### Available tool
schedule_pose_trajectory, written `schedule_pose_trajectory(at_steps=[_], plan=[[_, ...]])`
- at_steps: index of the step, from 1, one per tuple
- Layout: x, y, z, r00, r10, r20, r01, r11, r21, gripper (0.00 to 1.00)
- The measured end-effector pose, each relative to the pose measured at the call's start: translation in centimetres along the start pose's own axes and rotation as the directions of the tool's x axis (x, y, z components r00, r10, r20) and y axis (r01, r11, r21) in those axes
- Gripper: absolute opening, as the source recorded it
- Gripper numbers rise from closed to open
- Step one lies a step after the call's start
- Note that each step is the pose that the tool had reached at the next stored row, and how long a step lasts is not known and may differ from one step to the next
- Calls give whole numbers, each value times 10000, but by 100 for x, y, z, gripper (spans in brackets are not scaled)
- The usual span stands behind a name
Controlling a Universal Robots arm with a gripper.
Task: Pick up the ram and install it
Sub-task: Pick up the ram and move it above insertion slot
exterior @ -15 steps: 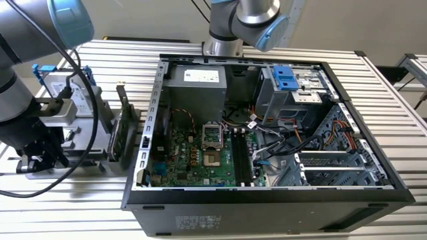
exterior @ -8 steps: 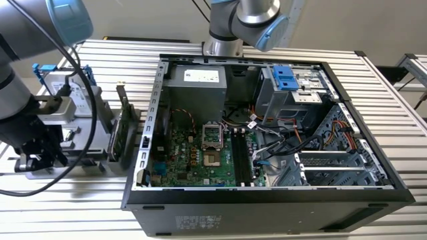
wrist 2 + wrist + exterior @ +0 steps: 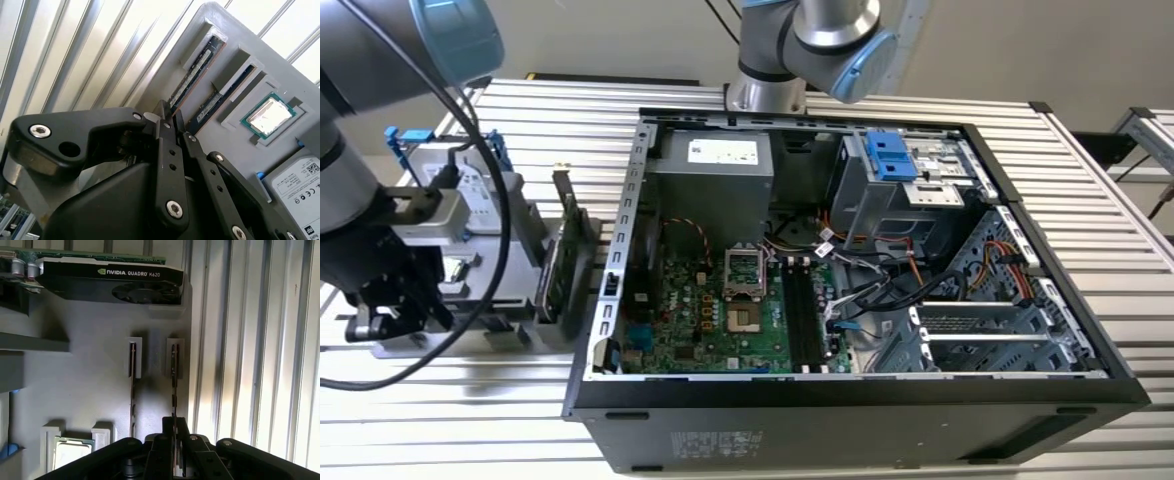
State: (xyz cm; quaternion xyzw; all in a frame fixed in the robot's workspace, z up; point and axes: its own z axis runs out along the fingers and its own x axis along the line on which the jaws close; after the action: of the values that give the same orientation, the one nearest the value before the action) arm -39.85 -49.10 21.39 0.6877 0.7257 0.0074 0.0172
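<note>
The ram (image 3: pixel 174 375) is a thin dark stick standing on edge in a slot of the grey parts holder (image 3: pixel 90 390). My gripper (image 3: pixel 174 427) straddles its near end, with the black fingers pressed on both faces. In the second wrist view the same ram (image 3: pixel 192 75) runs away from the gripper (image 3: pixel 170 120) and still sits in its slot. A second ram stick (image 3: pixel 132 385) stands in the parallel slot beside it (image 3: pixel 222 97). In the exterior view the gripper (image 3: pixel 380 315) hangs over the holder at the exterior view's left.
An upright graphics card (image 3: pixel 110 280) stands at the holder's far end (image 3: pixel 567 250). A square silver processor chip (image 3: pixel 265 117) lies in a recess near the sticks. The open computer case (image 3: pixel 1014 240) holds the motherboard with its dark memory slots (image 3: pixel 803 320).
</note>
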Motion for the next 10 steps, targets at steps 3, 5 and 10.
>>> schedule_pose_trajectory(at_steps=[3, 5, 10], plan=[[0, 1, -19, 10000, 0, 0, 0, 10000, -1, 0], [0, 1, -30, 10000, -1, -1, 1, 10000, -1, 0], [-1, 2, -65, 10000, 0, -1, 0, 10000, -1, 0]])
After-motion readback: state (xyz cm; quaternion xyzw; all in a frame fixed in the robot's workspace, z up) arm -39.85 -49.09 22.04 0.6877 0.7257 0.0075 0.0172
